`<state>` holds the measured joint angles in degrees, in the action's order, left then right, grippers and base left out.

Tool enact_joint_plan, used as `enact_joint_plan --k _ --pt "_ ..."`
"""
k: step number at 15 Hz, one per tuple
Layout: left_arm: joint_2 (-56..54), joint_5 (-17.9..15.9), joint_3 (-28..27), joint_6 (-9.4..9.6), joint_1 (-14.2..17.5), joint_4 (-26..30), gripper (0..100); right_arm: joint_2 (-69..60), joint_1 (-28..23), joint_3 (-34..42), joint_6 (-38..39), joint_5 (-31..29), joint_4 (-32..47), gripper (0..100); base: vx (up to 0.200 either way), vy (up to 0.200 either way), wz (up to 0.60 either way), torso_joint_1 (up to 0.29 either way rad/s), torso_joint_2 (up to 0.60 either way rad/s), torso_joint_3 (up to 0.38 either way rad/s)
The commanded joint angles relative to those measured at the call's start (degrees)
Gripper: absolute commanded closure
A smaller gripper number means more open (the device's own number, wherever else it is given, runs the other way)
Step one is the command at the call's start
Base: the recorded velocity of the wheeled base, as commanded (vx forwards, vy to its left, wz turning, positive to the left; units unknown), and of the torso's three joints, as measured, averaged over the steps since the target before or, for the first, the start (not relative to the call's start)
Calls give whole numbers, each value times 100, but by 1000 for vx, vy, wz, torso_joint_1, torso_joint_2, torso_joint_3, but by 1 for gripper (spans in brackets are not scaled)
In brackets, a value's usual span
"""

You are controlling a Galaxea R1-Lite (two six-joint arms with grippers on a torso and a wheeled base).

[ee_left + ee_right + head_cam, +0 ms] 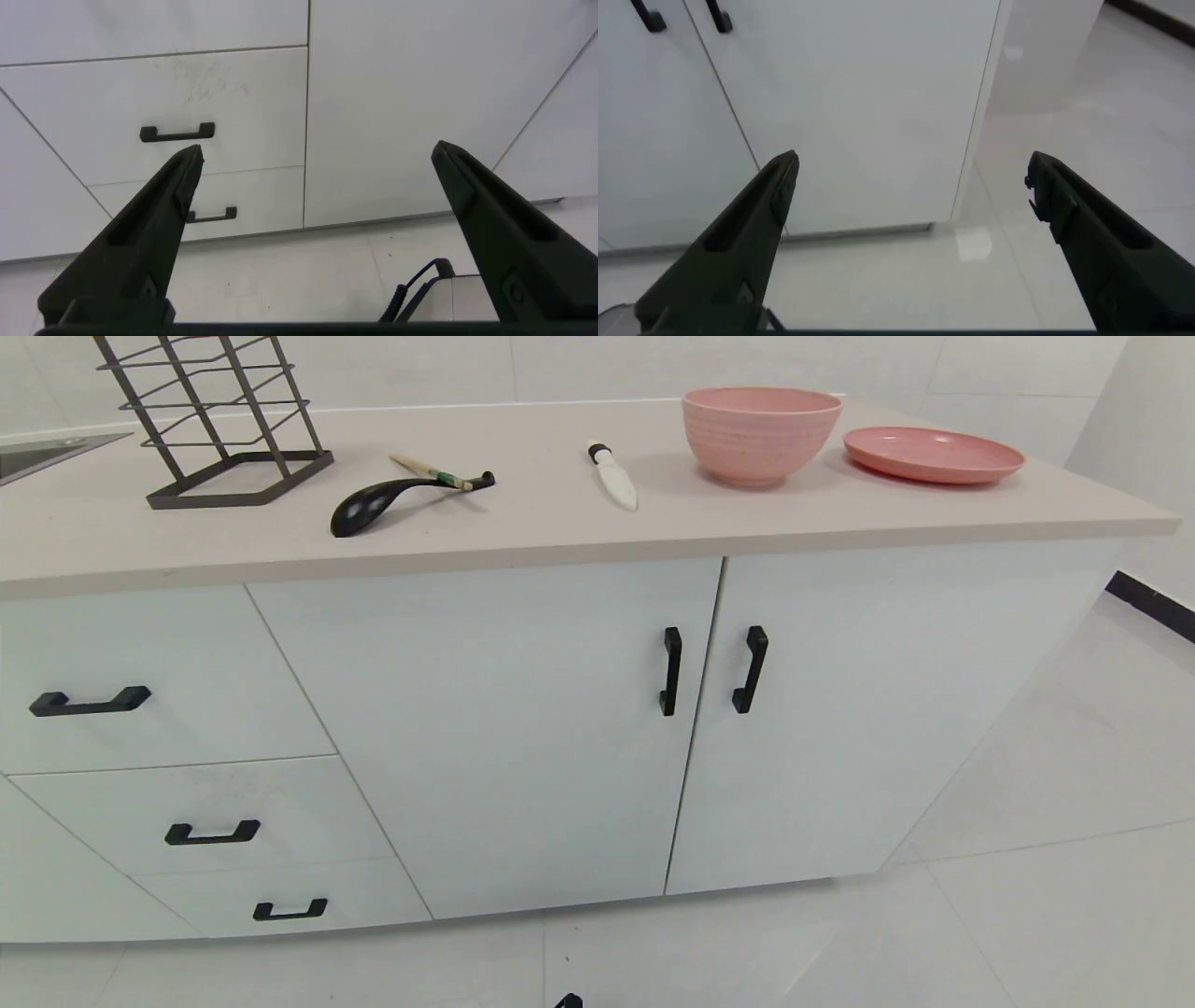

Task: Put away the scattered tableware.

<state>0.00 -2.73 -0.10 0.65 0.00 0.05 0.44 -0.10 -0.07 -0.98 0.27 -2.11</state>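
Six things lay scattered on the counter [560, 527]. A black spoon [359, 510] lay toward the left, close to the front edge. The chopsticks [425, 471] lay just behind it, and their tips met the spoon's handle. A white knife [616, 478] lay by itself in the middle. To the right of it stood a pink bowl [758, 434], upright. A pink plate [932, 455] sat flat just beside the bowl, on its right, near the end of the counter. It was hard to tell if the two touched. A dark wire rack [207, 500] stood at the back left, near the spoon but apart from it. A bit of a sink [47, 453] showed at the far left edge.

Under the counter was a white cabinet [868, 709]. Its two doors [485, 728] were shut. Two black handles [670, 670] stood side by side where the doors met. Three drawers [140, 681] sat left of the doors, one above another, all shut.

The left gripper [316, 149] hung low in front of the drawers. Its two fingers were spread wide and held nothing. The right gripper [911, 159] hung low by the cabinet's right corner, above the floor [1046, 187]. Its fingers were spread wide too, and it was empty. Both were well below the things on the counter.
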Motion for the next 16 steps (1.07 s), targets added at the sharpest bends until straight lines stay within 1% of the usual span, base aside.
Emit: enact_joint_plan --k 1,2,3,4,5,6,7,8,9,10,11,12,14,15,16 --pt "0 1 1 -3 0 4 0 9 1 7 -43 26 -369 0 0 0 0 0 0 0" --pt "0 1 1 -3 0 4 0 9 10 -63 -43 184 -536 0 0 0 0 0 0 0" --pt "0 -8 1 -3 0 4 0 53 10 -195 -52 395 -545 0 0 0 0 0 0 0" --pt "0 -8 -8 -3 0 4 0 677 19 -775 -69 817 -422 0 0 0 0 0 0 0" --pt "0 1 1 -12 0 4 0 905 27 -916 -78 887 -422 0 0 0 0 0 0 0" --pt "0 1 1 -29 0 4 0 1415 80 -1214 -122 949 -431 0 0 0 0 0 0 0" --pt "0 1 1 -29 0 4 0 1714 256 -1293 -210 949 -439 0 0 0 0 0 0 0" --pt "0 1 1 -29 0 4 0 1802 317 -1302 -219 949 -439 0 0 0 0 0 0 0" --pt "0 1 -8 -21 0 4 0 2092 476 -1320 -228 958 -439 0 0 0 0 0 0 0" --pt "0 1 -8 -21 0 4 0 2698 757 -1531 -228 958 -448 0 0 0 0 0 0 0" --pt "0 1 1 -29 0 4 0 3147 915 -1715 -219 958 -501 0 0 0 0 0 0 0" --pt "0 1 1 -29 0 4 0 3665 985 -1900 -219 966 -721 0 -200 0 0 7 -2 2" --pt "0 62 1 -82 0 -5 0 4553 977 -1979 -254 1239 -1441 0 -200 0 0 5 5 -5" --pt "0 53 1 -91 0 -5 0 5194 950 -1961 -403 1397 -2057 0 -200 0 0 7 -2 7" --pt "0 45 1 -73 0 -5 0 5748 950 -1953 -474 1467 -2566 0 0 0 0 0 0 0"
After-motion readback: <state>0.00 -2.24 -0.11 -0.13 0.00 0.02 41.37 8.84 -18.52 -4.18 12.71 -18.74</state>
